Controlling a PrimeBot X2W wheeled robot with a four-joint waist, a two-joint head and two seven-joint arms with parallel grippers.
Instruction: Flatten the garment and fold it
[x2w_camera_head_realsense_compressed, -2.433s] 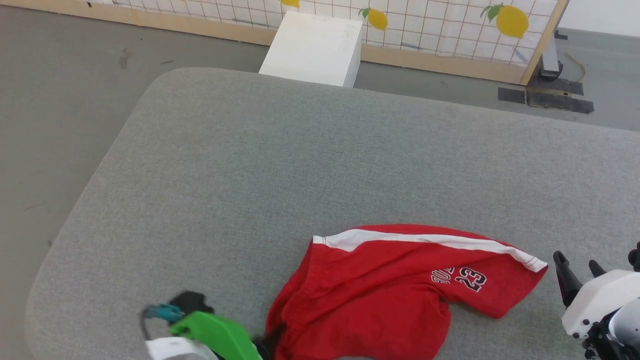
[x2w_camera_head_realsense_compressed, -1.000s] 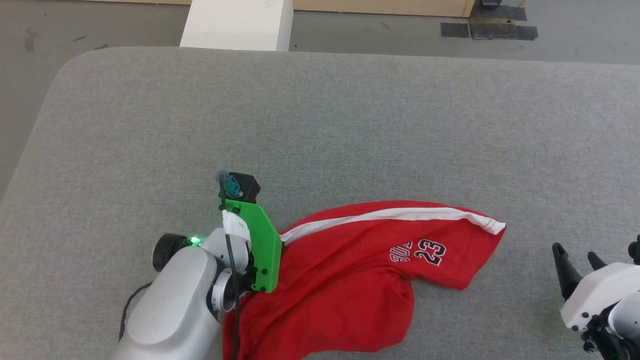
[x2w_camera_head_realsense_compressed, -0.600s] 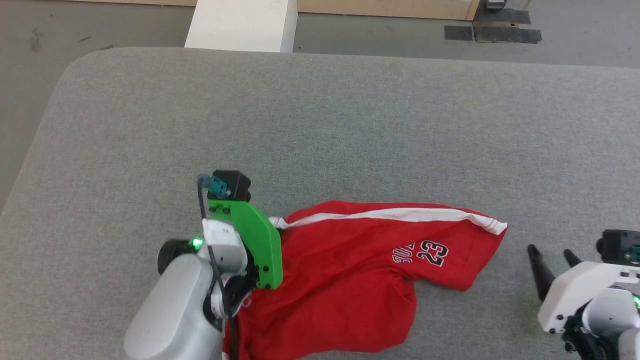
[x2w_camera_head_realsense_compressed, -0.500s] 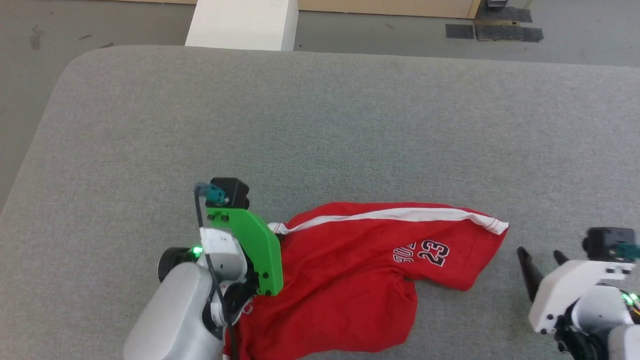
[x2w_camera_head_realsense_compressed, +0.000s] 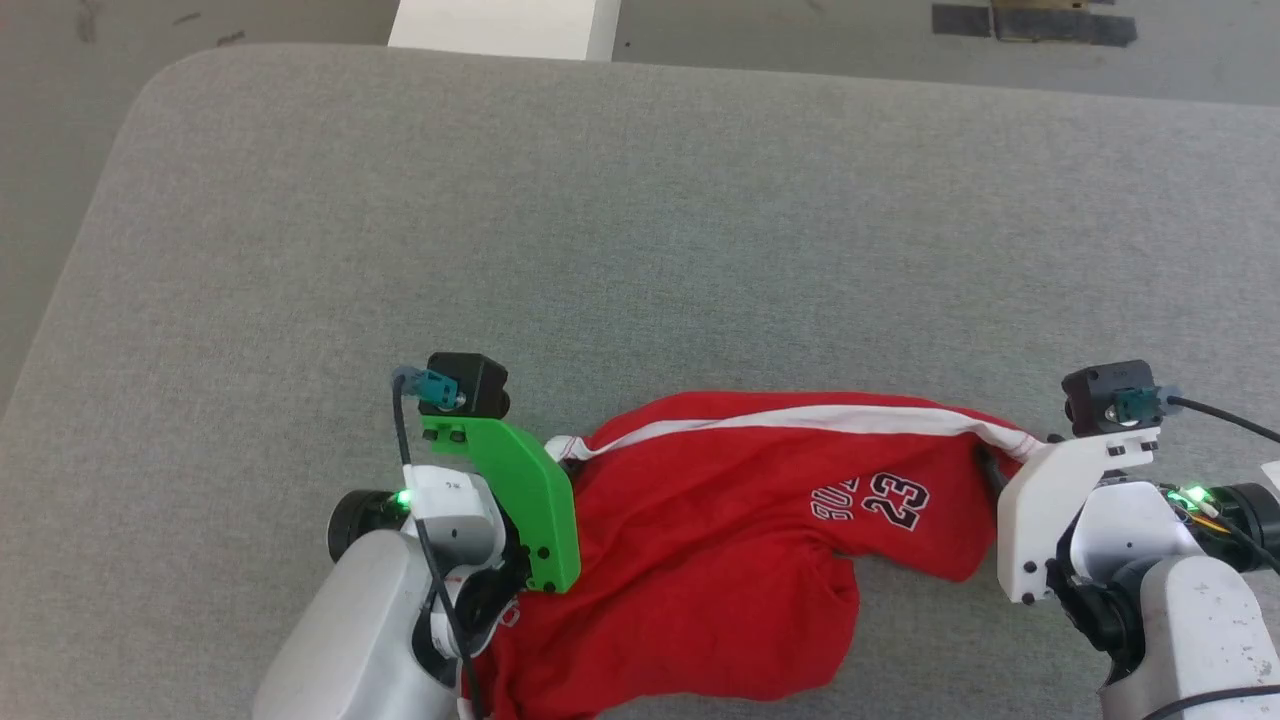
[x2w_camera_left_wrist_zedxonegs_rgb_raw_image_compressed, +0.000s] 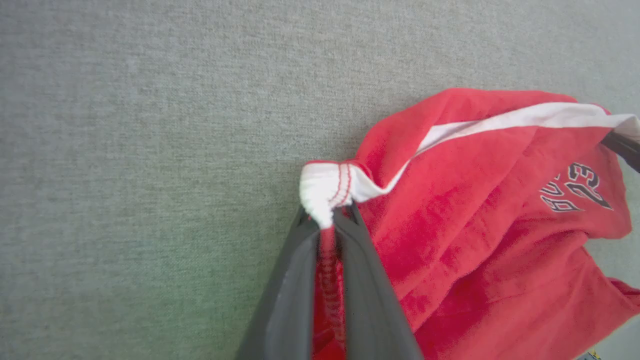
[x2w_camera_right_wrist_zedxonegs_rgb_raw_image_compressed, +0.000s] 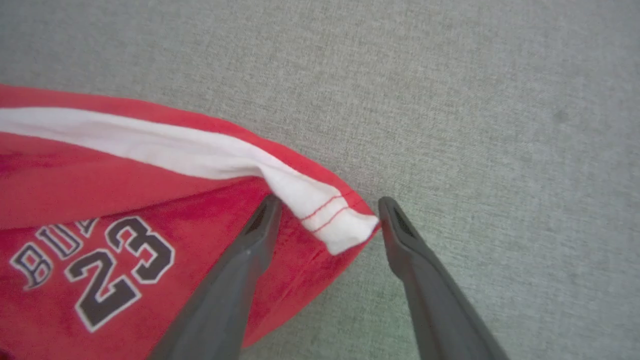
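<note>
With left gripper (x2w_camera_left_wrist_zedxonegs_rgb_raw_image_compressed: 325, 220), pinching a bunched white-trimmed corner of the red basketball shorts (x2w_camera_head_realsense_compressed: 720, 540). With right gripper (x2w_camera_right_wrist_zedxonegs_rgb_raw_image_compressed: 327, 210), fingers spread to either side of the opposite white hem corner, not clamped. Lying rumpled on the grey fabric surface (x2w_camera_head_realsense_compressed: 600, 250), "23" lettering face up near the right gripper.

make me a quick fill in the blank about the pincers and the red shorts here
The left pincer is ____ on a white corner of the garment.
The right pincer is ____, straddling another white corner.
The number printed on the garment is ____.
Missing words: shut; open; 23.
</note>
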